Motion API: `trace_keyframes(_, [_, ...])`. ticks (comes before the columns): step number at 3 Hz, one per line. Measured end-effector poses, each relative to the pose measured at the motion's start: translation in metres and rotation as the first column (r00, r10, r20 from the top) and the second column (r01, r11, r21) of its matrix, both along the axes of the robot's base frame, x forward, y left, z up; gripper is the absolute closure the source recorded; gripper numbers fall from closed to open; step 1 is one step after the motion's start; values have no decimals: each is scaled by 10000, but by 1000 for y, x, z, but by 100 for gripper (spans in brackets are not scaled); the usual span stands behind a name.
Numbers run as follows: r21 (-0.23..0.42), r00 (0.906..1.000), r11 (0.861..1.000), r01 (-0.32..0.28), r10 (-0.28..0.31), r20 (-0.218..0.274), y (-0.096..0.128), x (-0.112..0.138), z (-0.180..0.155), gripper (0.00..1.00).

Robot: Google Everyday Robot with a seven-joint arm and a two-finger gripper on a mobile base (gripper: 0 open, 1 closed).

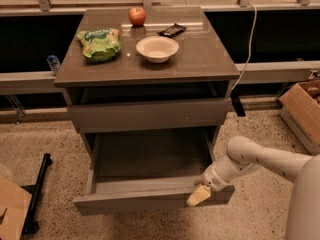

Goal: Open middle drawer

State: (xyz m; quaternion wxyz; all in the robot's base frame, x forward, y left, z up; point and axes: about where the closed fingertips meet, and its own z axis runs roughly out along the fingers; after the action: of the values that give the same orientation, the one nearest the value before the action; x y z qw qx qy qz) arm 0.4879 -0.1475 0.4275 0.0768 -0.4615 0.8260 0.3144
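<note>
— Where is the middle drawer?
— I see the middle drawer (150, 200) pulled well out of the cabinet (200, 59), its plain grey inside showing, below the upper drawer front (150, 115).
— And the gripper?
— My gripper (199, 195) sits at the right end of that drawer's front panel, at its top edge. I can't tell whether it's clamped or released.

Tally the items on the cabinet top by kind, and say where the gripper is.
Apple: 1
Green bag: 1
White bowl: 1
Dark packet: 1
Total: 4
Gripper: at the front of the open drawer, right end.
</note>
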Motion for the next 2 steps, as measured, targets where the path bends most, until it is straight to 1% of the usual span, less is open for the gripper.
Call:
trace_keyframes(1, [-37,9989,9995,-314,313,-344,-2,-26,9,65])
trace_keyframes(2, [-37,9989,9995,-315,313,-344,-2,-26,9,62])
